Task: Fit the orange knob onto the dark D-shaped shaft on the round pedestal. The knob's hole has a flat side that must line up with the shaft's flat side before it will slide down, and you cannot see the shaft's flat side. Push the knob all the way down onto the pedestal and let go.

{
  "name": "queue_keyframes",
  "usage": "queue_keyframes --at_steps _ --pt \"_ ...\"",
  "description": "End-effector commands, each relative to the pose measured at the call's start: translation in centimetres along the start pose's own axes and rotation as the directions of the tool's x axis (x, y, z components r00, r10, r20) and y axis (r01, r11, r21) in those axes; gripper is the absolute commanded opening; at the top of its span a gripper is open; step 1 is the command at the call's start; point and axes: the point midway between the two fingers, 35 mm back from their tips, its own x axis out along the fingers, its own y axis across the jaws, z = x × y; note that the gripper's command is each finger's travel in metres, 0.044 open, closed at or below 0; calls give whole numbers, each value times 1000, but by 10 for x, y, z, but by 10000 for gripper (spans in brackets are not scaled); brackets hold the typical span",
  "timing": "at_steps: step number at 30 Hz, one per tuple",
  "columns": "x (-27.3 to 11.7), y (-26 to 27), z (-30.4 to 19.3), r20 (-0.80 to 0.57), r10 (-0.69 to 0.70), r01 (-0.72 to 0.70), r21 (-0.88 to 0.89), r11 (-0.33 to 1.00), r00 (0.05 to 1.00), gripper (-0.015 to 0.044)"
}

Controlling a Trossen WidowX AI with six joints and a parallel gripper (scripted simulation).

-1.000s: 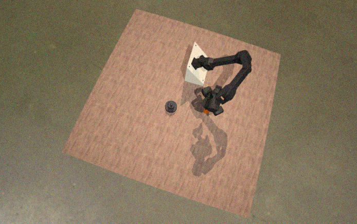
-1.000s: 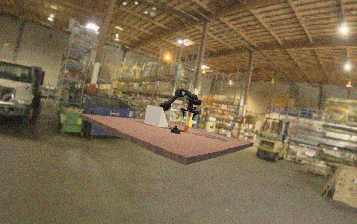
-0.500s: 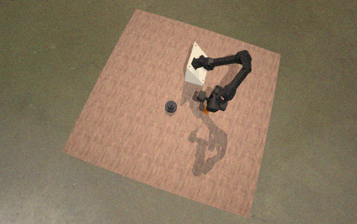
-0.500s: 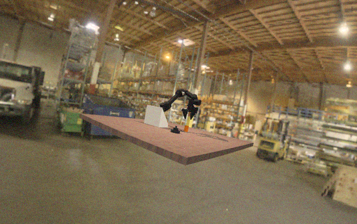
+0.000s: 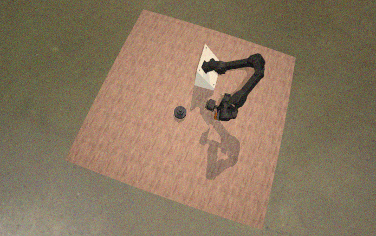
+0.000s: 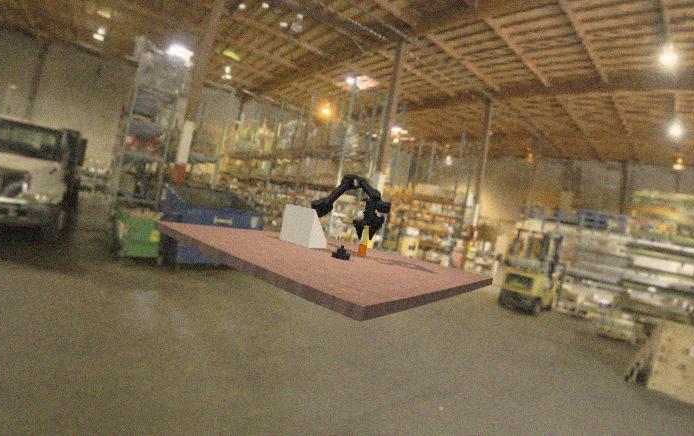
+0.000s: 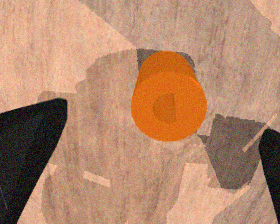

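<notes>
- Top view: while the arm [image 5: 259, 63] [image 6: 351, 180] bends out from the pale wedge-shaped mount [image 5: 203, 81] [image 6: 298, 226], its dark gripper [image 5: 222, 113] [image 6: 365, 237] [image 7: 168, 124] covers most of the orange knob [image 5: 215, 116] [image 6: 362, 250] [image 7: 169, 107]; one orange sliver shows at the gripper's edge. Finger detail merges into the black housing.
- Same view: one round pedestal [image 5: 176, 115] [image 6: 340, 256], dark, on the wooden tabletop [image 5: 142, 131] [image 6: 312, 270] [image 7: 111, 20], well apart from the knob. The short shaft [image 5: 180, 111] [image 6: 341, 247] rises at its centre, uncovered; the shape of its sides is too small to read.
- Exterior view: one knob, small in frame, upright on the tabletop near the pedestal, below the gripper. Pincer released, fingers spread, grasping nothing. A yellowish patch between and below the fingers is hard to separate from the background. Pedestal and shaft are reduced to a dark, stepped outline.
- Wrist view: knob seen from above, top face and part of its side visible, lying in the gap between two black fingers, clear of both. The fingers are cut off by the frame, left and right. The hole [image 7: 164, 108] is D-shaped, its straight edge toward the right of the picture; its depth is indistinct. Overlapping shadows obscure the wood grain around the knob.
</notes>
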Motion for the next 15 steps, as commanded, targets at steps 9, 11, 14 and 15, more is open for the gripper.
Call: queue_keyframes --at_steps 9,11,14,15 --pt "21 -2 -1 -8 -3 3 10 1000 1000 440" --pt "24 -2 -1 -8 -4 4 10 1000 1000 440" --pt "29 -2 -1 -8 -4 4 9 1000 1000 440" --pt "30 -2 -1 -8 -4 5 9 1000 1000 440"
